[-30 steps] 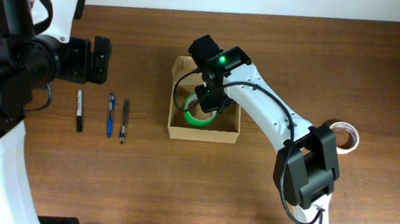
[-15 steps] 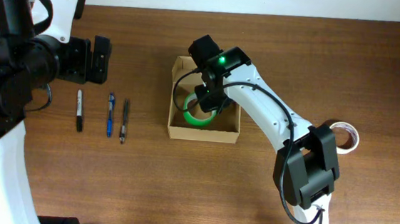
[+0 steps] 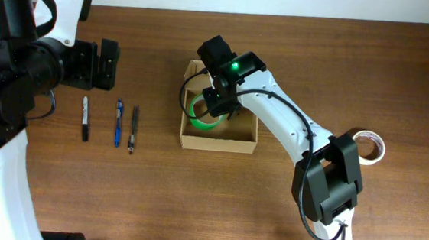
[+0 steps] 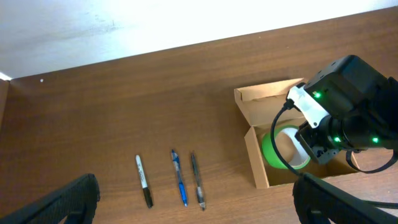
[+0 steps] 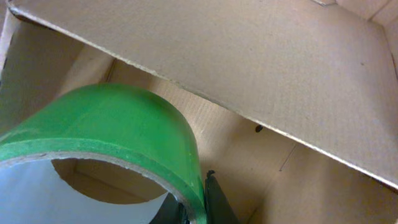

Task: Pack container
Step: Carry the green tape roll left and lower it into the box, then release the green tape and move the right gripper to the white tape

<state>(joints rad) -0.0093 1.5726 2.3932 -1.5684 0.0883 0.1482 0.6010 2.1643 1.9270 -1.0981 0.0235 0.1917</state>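
The container [image 3: 218,144] is a tan cardboard box standing open at the table's middle, with its flap up at the back. My right gripper [image 3: 214,105] reaches into it and is shut on the wall of a green tape roll [image 3: 198,112], holding it tilted near the box's left side. In the right wrist view the fingers [image 5: 196,202] pinch the green roll [image 5: 112,118] under the cardboard flap [image 5: 249,56]. The left wrist view shows the box [image 4: 256,163] and the roll [image 4: 273,149]. My left gripper [image 3: 110,64] is open and empty, above the pens at the left.
A black marker [image 3: 86,117], a blue pen [image 3: 118,122] and a grey pen [image 3: 133,129] lie side by side left of the box. Another tape roll [image 3: 370,145] lies at the right, by the right arm's base. The table's back edge meets a white wall.
My right gripper has moved the green roll a little left and toward the back inside the box. The left arm has not moved.
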